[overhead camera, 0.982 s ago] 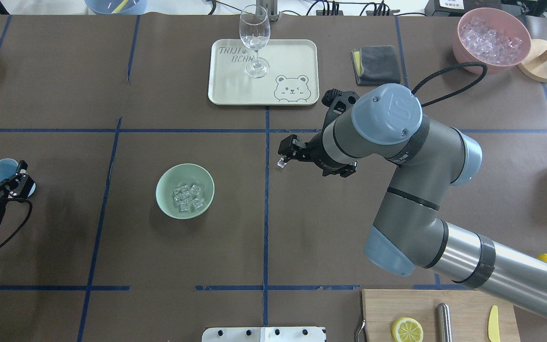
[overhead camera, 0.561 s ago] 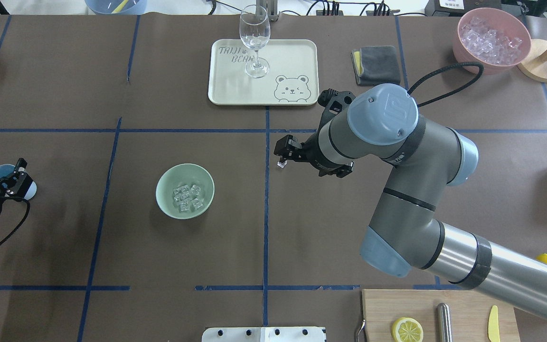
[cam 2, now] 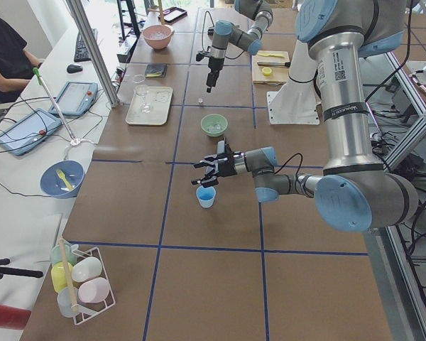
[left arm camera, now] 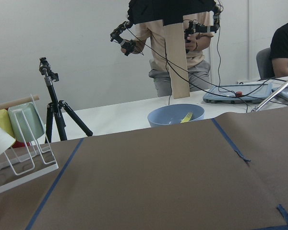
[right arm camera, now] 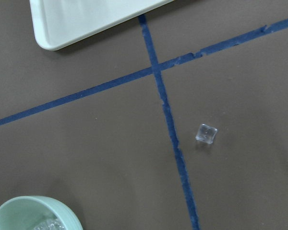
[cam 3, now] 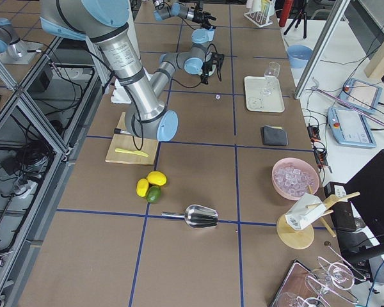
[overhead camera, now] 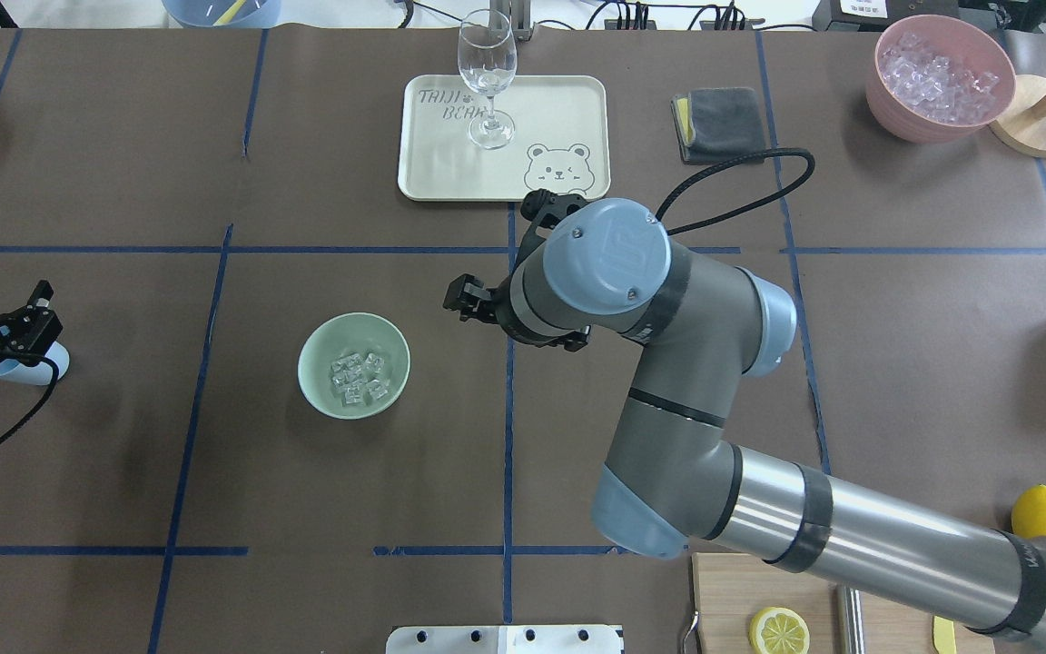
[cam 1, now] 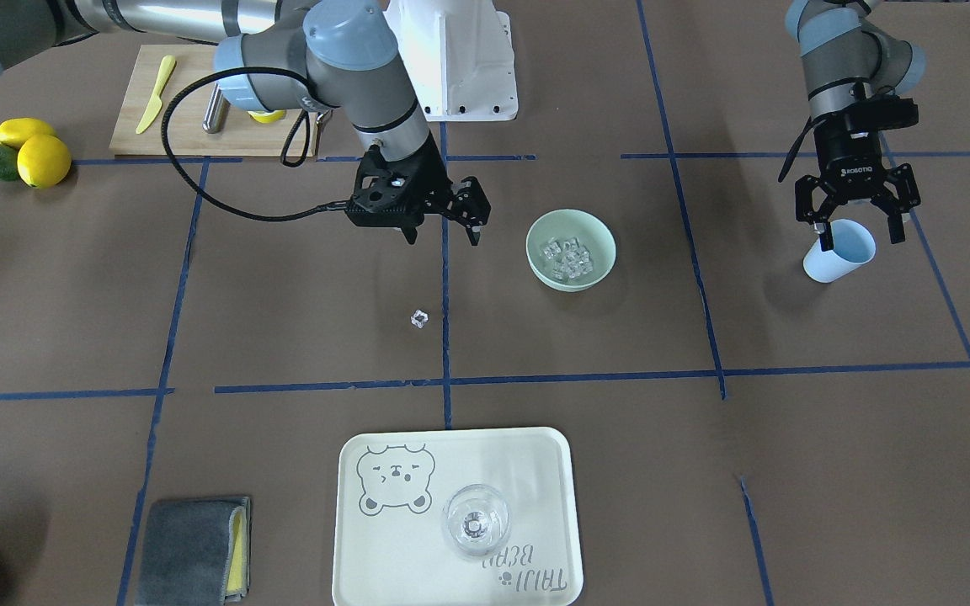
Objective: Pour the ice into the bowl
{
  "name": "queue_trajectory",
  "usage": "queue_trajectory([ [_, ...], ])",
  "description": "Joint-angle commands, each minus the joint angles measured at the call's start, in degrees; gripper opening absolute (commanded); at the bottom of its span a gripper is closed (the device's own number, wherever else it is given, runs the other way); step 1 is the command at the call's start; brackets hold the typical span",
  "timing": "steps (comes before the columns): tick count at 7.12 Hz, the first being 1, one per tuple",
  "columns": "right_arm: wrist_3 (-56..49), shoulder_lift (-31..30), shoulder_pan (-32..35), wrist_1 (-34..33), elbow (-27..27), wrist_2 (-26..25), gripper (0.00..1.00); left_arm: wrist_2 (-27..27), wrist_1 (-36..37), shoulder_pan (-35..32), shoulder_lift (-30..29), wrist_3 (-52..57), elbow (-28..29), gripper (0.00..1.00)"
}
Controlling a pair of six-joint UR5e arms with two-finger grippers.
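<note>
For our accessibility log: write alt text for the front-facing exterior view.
A mint-green bowl holding ice sits mid-table, and one loose ice cube lies outside it on the brown table by a blue tape line. The right gripper hangs open near the bowl; the left gripper hangs open over a light blue cup.

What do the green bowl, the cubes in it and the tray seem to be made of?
The bowl: likely plastic, pale mint, smooth, with even colour and a soft sheen.
The cubes: clear and glassy, with bright glints; ice or clear plastic, I cannot tell.
The tray: probably plastic or melamine, cream, smooth, printed bear.
</note>
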Motion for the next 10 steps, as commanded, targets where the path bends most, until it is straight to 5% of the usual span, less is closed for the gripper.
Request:
queue_trajectory([
  [1, 2.0, 8.2, -2.6, 0.1, -10.0, -3.1, 1.00, -9.3, 0.5, -9.0, -0.2, 13.4, -3.1, 1.00],
  [3, 1.3, 9.4, -3.8, 0.4, -13.6, -3.9, 1.00, -22.2, 3.4, -18.1, -1.1, 21.1, -4.9, 1.00],
  [4, 1.1, 9.9, -4.3, 0.4, -14.9, -3.9, 1.00, -26.1, 12.7, -22.8, -4.3, 24.9, -8.2, 1.00],
  [7, 1.0, 12.1, -5.4, 0.5, -17.7, -3.9, 1.00, -29.5, 20.5, -25.6, -7.7, 26.8, -9.1, 1.00],
  [8, 1.0, 12.1, -6.1, 0.5, -17.8, -3.9, 0.97, -35.0, 23.1, -30.3, -10.1, 32.3, -9.0, 1.00],
  [10, 0.6, 12.1, -6.5, 0.5, -18.0, -5.0, 0.08, -45.1, 34.0, -37.6, -15.9, 39.5, -8.9, 1.00],
])
